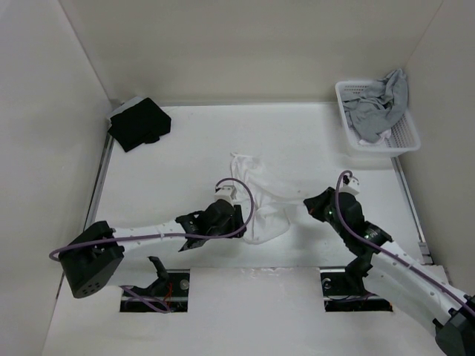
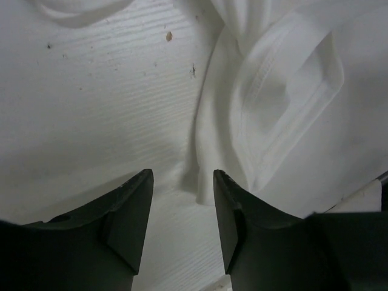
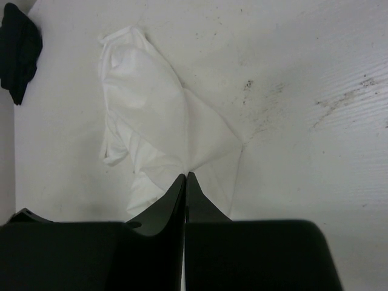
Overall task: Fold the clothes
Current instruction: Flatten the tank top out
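The clothes (image 1: 260, 208), a thin white top, lie crumpled in the middle of the white table. My left gripper (image 1: 239, 217) stands open at their near left edge. In the left wrist view its fingers (image 2: 182, 176) have mostly bare table between them, and a stitched fold of the clothes (image 2: 279, 91) lies just ahead of the right finger. My right gripper (image 1: 313, 204) is at the garment's right side. In the right wrist view its tips (image 3: 186, 176) are shut on a pinch of the clothes (image 3: 151, 109), and wrinkles fan out from that pinch.
A black garment (image 1: 139, 122) lies in the far left corner, also in the right wrist view (image 3: 18, 48). A white basket (image 1: 404, 137) at the far right holds a grey garment (image 1: 378, 104). White walls enclose the table on three sides.
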